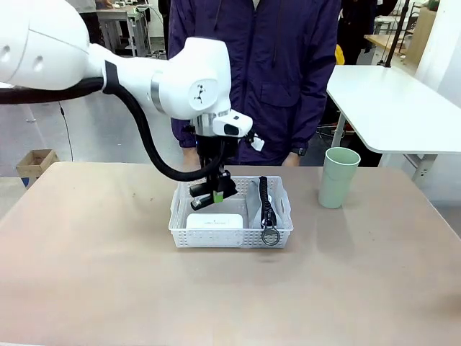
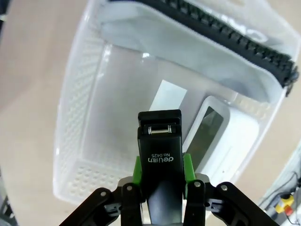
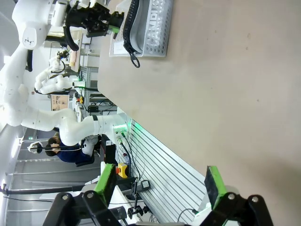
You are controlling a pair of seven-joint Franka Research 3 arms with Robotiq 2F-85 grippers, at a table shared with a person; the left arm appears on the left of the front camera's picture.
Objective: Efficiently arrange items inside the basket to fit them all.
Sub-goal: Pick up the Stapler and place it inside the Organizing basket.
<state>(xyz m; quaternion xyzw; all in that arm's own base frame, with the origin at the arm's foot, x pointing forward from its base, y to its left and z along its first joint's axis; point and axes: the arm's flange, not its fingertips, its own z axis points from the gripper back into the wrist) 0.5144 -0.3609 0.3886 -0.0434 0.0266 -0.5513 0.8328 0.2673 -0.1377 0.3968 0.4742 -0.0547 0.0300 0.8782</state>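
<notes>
Jaws of the left gripper [image 1: 215, 191] were clamped on the small black stapler [image 1: 200, 196].

Front view: the gripper held the stapler just above the left rear of the white lattice basket [image 1: 230, 236], at frame centre. A white rounded box [image 1: 215, 220] lay in the basket's left front. The grey pouch [image 1: 253, 205] stood along its right side, with its black strap [image 1: 265, 198] running forward to a metal ring [image 1: 271, 236] hanging over the front rim. The pale green cup [image 1: 338, 176] stood upright on the table [image 1: 86, 274], apart to the right of the basket. No writing was legible here.

Left wrist view: the stapler [image 2: 160, 146] rose from the lower centre between the green pads [image 2: 137, 170], which pressed on both its flanks. White print on it read "deli" and "No.0425", upside down. Below it lay the basket's bare floor, with the box [image 2: 225, 141] at right and the pouch [image 2: 188, 47] across the top.

Right wrist view: the right gripper [image 3: 160, 181] had its jaws fully apart, with nothing between them, over bare table. At upper left, "CAMPUS" read sideways on the pouch [image 3: 150, 21] through the basket's lattice.
</notes>
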